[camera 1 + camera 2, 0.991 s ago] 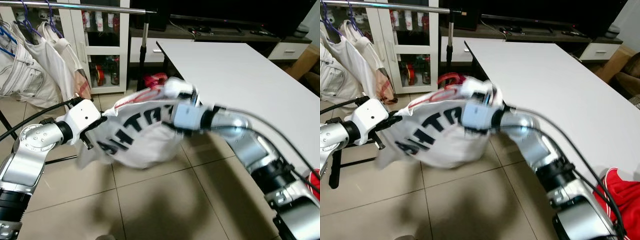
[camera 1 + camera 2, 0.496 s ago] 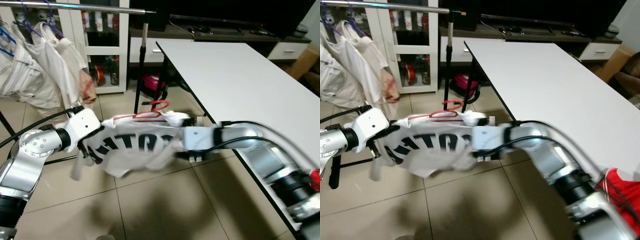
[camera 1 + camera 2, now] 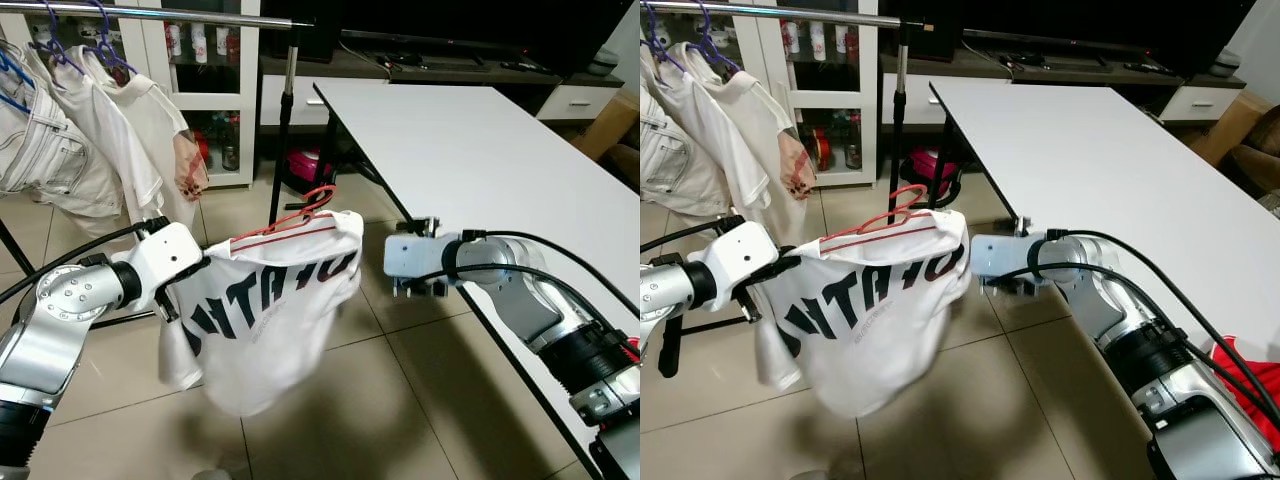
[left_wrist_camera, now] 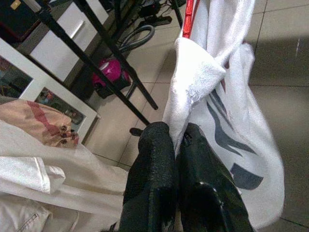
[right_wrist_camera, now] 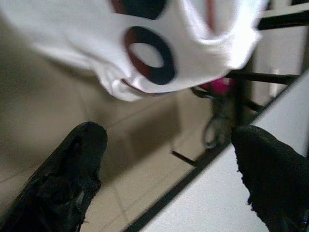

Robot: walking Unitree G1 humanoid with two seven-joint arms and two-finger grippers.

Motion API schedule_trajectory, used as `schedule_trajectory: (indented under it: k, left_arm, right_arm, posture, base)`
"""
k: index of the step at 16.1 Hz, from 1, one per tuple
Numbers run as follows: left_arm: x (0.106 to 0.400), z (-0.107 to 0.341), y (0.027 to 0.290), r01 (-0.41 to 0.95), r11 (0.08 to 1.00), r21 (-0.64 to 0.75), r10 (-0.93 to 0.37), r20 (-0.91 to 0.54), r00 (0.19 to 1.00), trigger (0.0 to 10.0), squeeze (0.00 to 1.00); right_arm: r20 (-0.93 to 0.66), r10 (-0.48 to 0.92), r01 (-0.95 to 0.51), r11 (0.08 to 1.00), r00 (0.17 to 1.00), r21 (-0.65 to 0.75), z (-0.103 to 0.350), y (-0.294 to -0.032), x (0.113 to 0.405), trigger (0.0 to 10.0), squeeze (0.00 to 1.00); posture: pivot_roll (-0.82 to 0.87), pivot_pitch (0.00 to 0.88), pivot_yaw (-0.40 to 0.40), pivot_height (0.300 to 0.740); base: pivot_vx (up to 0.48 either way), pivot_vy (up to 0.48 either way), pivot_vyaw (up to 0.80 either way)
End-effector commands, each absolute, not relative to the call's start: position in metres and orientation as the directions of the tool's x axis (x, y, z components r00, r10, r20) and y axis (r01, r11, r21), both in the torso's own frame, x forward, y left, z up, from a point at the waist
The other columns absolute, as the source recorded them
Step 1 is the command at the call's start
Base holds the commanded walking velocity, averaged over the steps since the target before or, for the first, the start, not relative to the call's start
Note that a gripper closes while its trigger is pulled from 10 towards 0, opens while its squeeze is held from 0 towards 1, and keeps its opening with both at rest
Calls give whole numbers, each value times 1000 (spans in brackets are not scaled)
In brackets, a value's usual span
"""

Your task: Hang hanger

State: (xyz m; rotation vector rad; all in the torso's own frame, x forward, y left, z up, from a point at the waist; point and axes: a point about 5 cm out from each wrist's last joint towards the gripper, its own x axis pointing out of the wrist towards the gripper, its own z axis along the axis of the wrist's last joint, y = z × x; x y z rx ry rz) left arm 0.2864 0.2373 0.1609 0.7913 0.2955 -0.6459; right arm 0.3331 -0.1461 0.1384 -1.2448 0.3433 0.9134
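Far left, white garments (image 3: 90, 140) hang on purple hangers from a metal clothes rail (image 3: 150, 14). The left pincer (image 4: 176, 145) is pressed together on one shoulder of a white T-shirt (image 3: 265, 315) with black lettering, holding it above the tiled floor (image 3: 400, 420). A red hanger (image 3: 305, 208) sits in the shirt's neck, its hook well below the rail. The right pincer (image 5: 169, 174), fingers spread wide, sits just beside the shirt, apart from it, near the white desk (image 3: 480, 150).

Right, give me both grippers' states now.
Left gripper: shut on the white shirt, which is on a red hanger.
Right gripper: open, holding nothing.
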Motion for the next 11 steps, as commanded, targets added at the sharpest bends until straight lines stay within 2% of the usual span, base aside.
schedule_trajectory:
  k: [1, 3, 5, 6, 7, 8, 10, 11]
  left_arm:
    - [289, 173, 233, 611, 534, 585, -447, -417, 791, 0, 0]
    - [286, 171, 232, 648, 528, 548, -493, -424, 760, 0, 0]
    - [284, 170, 236, 663, 542, 517, -507, -429, 748, 0, 0]
    - [282, 170, 239, 678, 545, 493, -529, -426, 734, 0, 0]
    - [280, 173, 239, 687, 581, 435, -568, -388, 726, 0, 0]
    - [277, 174, 248, 695, 591, 409, -573, -395, 719, 0, 0]
    - [274, 180, 255, 692, 621, 368, -588, -365, 722, 0, 0]
    - [270, 177, 262, 710, 588, 389, -559, -440, 703, 0, 0]
  right_arm:
    - [-679, 453, -784, 75, 578, -617, 142, -146, 330, 10000, 0]
    - [-613, 481, -752, 166, 627, -638, 155, -149, 336, 10000, 0]
    - [-552, 500, -710, 206, 668, -673, 162, -152, 341, 10000, 0]
    - [-486, 526, -678, 265, 698, -686, 170, -152, 345, 10000, 0]
    - [-415, 568, -651, 308, 711, -694, 178, -150, 346, 10000, 0]
    - [-316, 633, -648, 400, 707, -649, 191, -149, 346, 10000, 0]
    - [-275, 655, -657, 454, 704, -602, 197, -155, 346, 10000, 0]
    - [-273, 659, -662, 459, 701, -592, 196, -159, 346, 10000, 0]
  posture:
    - [35, 0, -173, 740]
    - [39, 0, -176, 740]
    - [39, 0, -176, 740]
    - [39, 0, -176, 740]
    - [39, 0, -176, 740]
    - [35, 0, -166, 740]
    - [34, 0, -164, 740]
    - [41, 0, -168, 740]
  base:
    - [0, 0, 0]
    - [0, 0, 0]
    - [0, 0, 0]
    - [0, 0, 0]
    - [0, 0, 0]
    - [0, 0, 0]
    - [0, 0, 0]
    - [0, 0, 0]
